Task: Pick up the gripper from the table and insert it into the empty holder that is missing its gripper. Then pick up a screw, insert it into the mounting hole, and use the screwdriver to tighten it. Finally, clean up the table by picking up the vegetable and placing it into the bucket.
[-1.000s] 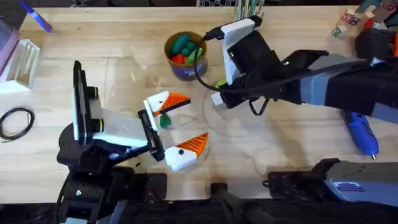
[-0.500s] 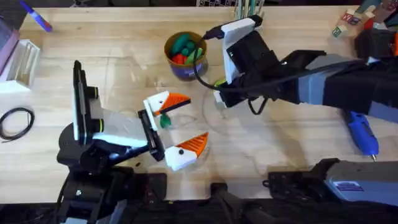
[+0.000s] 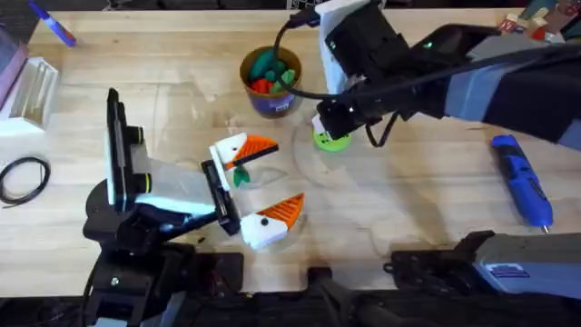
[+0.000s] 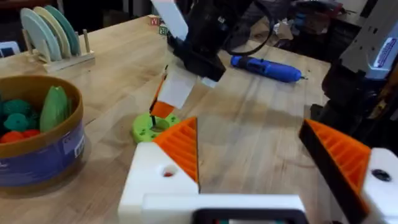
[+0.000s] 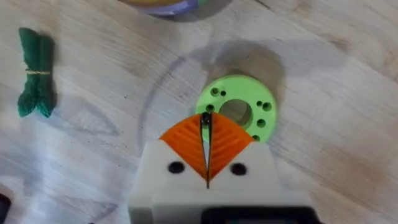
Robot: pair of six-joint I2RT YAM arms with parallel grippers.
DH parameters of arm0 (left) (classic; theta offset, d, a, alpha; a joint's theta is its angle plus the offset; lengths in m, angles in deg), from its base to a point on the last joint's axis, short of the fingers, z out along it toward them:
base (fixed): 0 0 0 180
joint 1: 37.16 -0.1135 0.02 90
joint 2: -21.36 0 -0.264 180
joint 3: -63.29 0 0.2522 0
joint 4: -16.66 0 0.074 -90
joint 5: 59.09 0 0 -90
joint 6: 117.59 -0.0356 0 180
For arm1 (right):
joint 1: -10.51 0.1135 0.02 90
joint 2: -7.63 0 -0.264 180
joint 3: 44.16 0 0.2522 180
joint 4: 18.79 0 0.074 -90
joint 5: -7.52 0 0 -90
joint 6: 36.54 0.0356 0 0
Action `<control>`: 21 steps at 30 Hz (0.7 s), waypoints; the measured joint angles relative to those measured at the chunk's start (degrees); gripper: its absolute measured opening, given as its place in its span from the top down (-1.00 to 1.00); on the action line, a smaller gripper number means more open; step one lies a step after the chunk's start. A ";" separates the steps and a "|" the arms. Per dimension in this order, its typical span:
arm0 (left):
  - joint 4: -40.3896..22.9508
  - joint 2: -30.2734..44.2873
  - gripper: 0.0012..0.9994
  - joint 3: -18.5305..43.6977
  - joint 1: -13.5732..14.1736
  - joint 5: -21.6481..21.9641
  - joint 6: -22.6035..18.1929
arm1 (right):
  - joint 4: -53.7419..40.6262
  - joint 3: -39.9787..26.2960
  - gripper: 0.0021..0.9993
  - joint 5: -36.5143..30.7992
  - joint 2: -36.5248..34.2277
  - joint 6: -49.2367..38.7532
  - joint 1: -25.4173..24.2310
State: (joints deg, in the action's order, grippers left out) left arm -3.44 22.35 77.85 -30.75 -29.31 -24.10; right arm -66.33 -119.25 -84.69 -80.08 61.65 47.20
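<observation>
Between the open left jaws, the vegetable (image 3: 241, 175) lies nearer that arm.
Right jaws, closed over the lime disc (image 3: 331, 139), stand well apart from it.

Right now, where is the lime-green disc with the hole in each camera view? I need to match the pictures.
Overhead: the lime-green disc lies on the table right of centre, under the right gripper, below the bucket.
Left wrist: mid-left, beside the bucket.
Right wrist: centre, just beyond the shut orange fingertips.
Shared landmark: the bucket, close beside the disc in every view.
</observation>
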 joint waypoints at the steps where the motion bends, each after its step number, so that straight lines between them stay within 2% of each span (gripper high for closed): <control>1: 0.02 0.00 -0.97 0.00 0.00 0.00 0.00 | -1.08 -0.82 0.99 -0.07 -0.01 -0.38 0.00; 6: 0.00 0.00 -0.97 0.00 0.00 0.00 0.00 | -10.19 -7.22 0.99 0.14 -0.02 -3.18 0.15; 12: 0.01 0.00 -0.97 0.00 0.00 -0.01 0.00 | -19.56 -21.90 0.99 5.44 -0.06 -8.80 2.39; 17: -0.01 0.00 -0.97 0.00 0.00 -0.02 0.02 | -20.23 -31.11 0.99 10.91 -0.04 -11.85 5.43; 21: -0.01 0.00 -0.97 0.00 0.00 -0.02 0.00 | -19.20 -32.80 0.99 14.40 -0.04 -12.89 8.70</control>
State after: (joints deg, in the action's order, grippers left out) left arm -3.45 22.35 77.85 -30.75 -29.33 -24.10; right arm -85.53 -152.04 -70.28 -80.12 48.76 55.90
